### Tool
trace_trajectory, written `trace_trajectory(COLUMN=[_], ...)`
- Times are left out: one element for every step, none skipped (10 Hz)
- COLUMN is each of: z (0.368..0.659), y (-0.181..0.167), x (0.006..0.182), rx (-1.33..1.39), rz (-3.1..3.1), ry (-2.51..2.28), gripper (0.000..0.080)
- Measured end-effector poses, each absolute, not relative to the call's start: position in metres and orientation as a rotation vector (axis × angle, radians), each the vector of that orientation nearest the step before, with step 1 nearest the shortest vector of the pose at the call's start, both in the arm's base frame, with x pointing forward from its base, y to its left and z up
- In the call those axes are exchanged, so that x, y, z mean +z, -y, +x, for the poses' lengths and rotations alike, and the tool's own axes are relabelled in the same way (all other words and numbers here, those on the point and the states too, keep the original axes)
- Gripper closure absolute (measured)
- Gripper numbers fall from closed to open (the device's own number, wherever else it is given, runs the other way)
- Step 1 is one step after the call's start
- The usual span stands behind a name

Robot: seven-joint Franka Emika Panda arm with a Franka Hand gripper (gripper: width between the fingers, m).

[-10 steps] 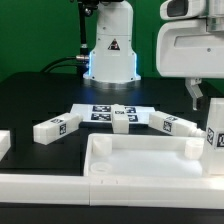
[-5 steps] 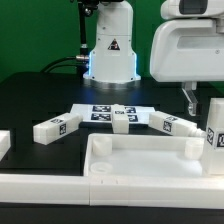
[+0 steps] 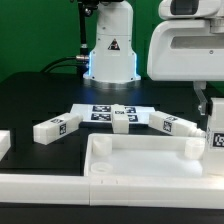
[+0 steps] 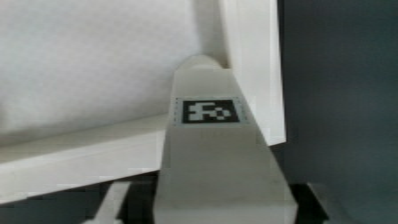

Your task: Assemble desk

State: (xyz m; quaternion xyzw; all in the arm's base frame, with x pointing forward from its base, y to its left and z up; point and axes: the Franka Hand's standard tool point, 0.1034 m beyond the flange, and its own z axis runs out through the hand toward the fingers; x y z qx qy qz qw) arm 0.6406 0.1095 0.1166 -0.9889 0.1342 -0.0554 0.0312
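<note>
Closed since a second ago, your gripper (image 3: pixel 211 110) clamps a leg (image 3: pixel 215 140) above the panel (image 3: pixel 140 160) corner near the bench's edge on the exterior view's right. None looks fitted yet; three loose legs (image 3: pixel 57 126) wait.

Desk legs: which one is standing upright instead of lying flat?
The white square-section plastic leg at the exterior view's far right, held in the tool; the others lie flat on the black table.
</note>
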Motion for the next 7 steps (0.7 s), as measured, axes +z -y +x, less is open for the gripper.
trace_trajectory(z=[0.6407, 0.6401, 0.6387, 0.6386, 0.6379, 0.6378, 0.6377], y=[-0.1084, -0.1082, -0.1096, -0.1099, -0.1124, -0.1121, -0.1123], x=[0.1169, 0.1166, 0.1154, 0.1145, 0.1141, 0.1142, 0.1141], rx=[-0.165, -0.155, -0.139, -0.118, -0.092, -0.091, -0.081], rz=[-3.001, -2.925, -2.805, -2.609, -2.368, -2.359, -2.284], ry=[-0.65, -0.93, -1.24, -1.59, -1.913, -1.924, -2.005], gripper=[0.0514, 0.0514, 0.0514, 0.0514, 0.0514, 0.0514, 0.0514])
